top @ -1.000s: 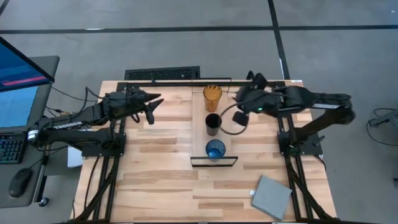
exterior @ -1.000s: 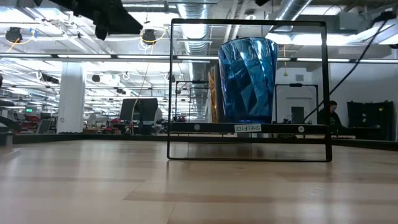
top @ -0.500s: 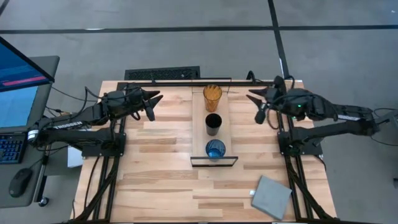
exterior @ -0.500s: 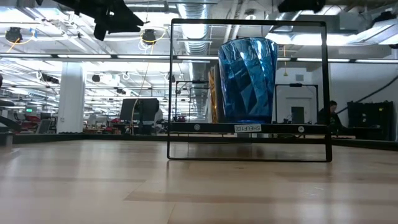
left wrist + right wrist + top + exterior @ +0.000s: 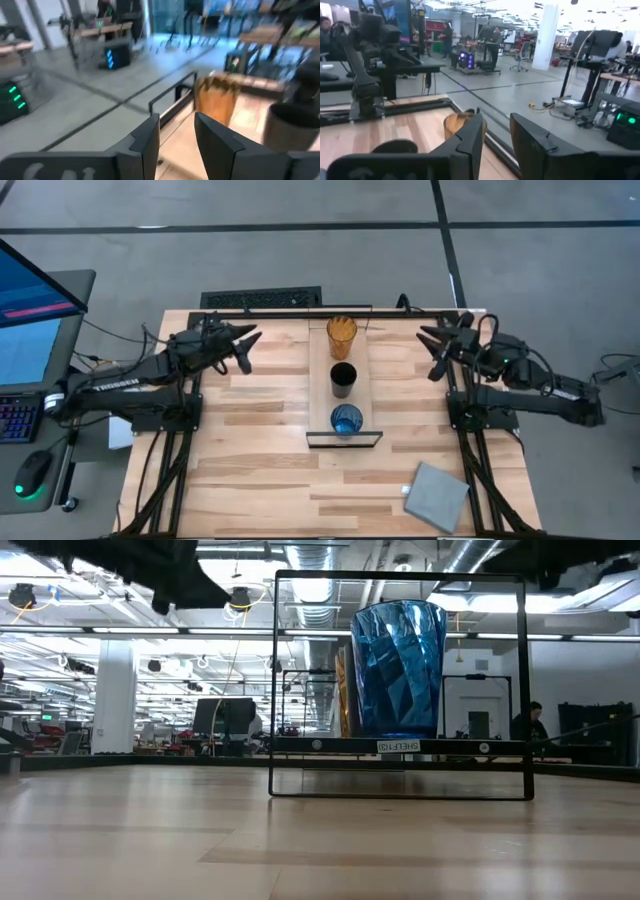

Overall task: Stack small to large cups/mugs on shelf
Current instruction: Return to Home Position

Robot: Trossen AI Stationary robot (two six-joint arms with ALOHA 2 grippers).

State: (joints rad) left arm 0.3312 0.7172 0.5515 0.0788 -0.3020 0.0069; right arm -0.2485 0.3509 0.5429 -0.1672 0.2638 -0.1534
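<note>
Right gripper (image 5: 430, 352): I've drawn it back from above black cup (image 5: 343, 377) to right of shelf (image 5: 361, 396); fingers slightly parted, empty. Left gripper (image 5: 249, 351): parked left of shelf, unchanged, fingers parted, empty. My read: placing finished, only homing left. Shelf: long axis runs between arms, black-framed end facing low camera. Upright in line on shelf: amber tumbler (image 5: 341, 333) at far end, black cup mid-shelf, blue cup (image 5: 347, 420) at near end.

The left wrist view was blurred, and its edge cut off the black cup (image 5: 295, 127). In the low view the blue cup (image 5: 397, 668) hid that black cup wholly and left only 1 sliver of the amber tumbler (image 5: 343, 690).
</note>
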